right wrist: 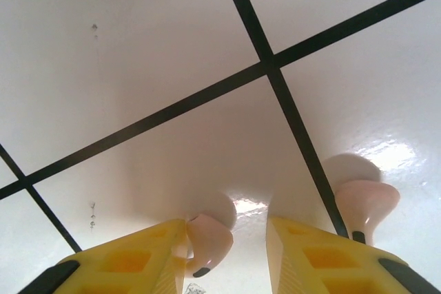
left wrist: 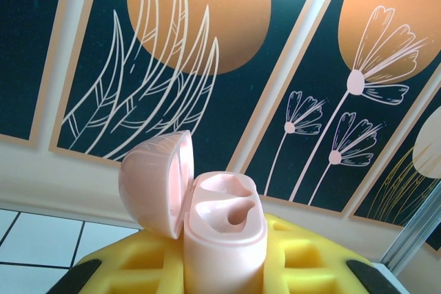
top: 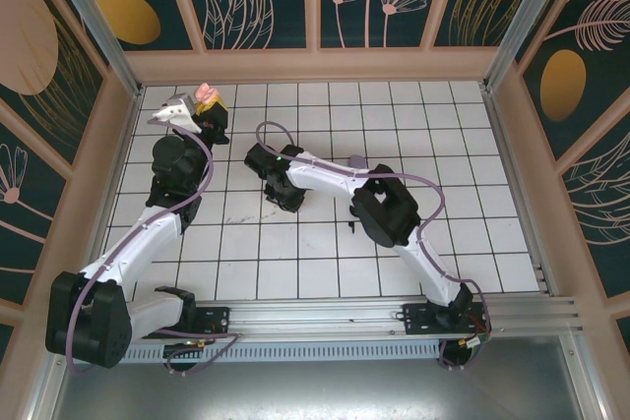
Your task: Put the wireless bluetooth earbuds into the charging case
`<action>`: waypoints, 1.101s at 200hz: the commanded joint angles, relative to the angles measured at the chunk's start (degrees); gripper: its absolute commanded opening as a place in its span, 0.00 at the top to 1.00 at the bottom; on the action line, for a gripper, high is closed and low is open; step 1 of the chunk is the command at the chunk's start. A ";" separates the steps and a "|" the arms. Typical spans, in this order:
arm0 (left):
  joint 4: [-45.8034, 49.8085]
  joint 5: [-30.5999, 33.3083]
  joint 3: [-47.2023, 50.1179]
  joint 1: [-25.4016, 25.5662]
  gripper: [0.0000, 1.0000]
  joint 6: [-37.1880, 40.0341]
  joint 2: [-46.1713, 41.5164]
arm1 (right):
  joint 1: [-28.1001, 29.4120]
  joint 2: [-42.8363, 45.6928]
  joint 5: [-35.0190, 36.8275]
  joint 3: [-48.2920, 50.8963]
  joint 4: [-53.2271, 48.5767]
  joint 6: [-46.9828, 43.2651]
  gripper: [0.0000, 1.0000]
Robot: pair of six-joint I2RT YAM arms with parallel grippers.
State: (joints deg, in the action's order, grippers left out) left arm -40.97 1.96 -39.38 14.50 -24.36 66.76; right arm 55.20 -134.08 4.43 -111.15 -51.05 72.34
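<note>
- Buds: two pink ones lie on the white tiled table (right wrist: 138,67), both seen in the right wrist view.
- First bud (right wrist: 207,239) sits between the yellow fingers (right wrist: 124,263) of the right gripper (right wrist: 226,231). It rests against the finger on the left of that view, with its dark-tipped stem pointing toward the camera.
- Right gripper is released: a gap shows between the first bud and the other finger, so nothing is clamped.
- Second bud (right wrist: 365,201) lies just outside that other finger, right beside a black grid line.
- From above, the right gripper (top: 287,196) is low over the table, left of centre, with its arm stretched across from the near right.
- Case (left wrist: 224,235) is pink and stands upright, grasped by the left gripper (left wrist: 224,263) with a yellow finger on each side.
- Lid (left wrist: 155,184) is swung open to the left, and two hollow sockets show in the top of the case.
- From above, the left gripper (top: 202,107) holds the case (top: 207,93) at the far left of the table, near the back wall and well apart from the buds.
- Floral wall panels (left wrist: 200,18) stand behind the case.
</note>
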 commanded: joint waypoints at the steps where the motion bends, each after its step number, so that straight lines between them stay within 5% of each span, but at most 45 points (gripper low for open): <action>1: -3.76 -0.81 0.44 -0.36 1.00 -0.87 0.19 | 0.35 -0.63 -0.62 -0.36 -0.51 -0.42 0.64; 129: -3.77 -1.08 0.36 -0.37 1.00 -1.04 0.69 | 0.72 -2.94 -2.58 -2.23 0.16 -0.35 0.71; 220: -2.52 -1.86 0.00 -0.40 1.00 -1.74 0.21 | 0.70 -2.12 -1.88 -1.63 2.03 -2.63 0.85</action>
State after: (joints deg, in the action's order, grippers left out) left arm -41.98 1.43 -39.33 14.50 -25.04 67.24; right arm 55.29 -134.85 2.98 -112.14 -50.76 71.37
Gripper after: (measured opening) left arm 0.226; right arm 0.160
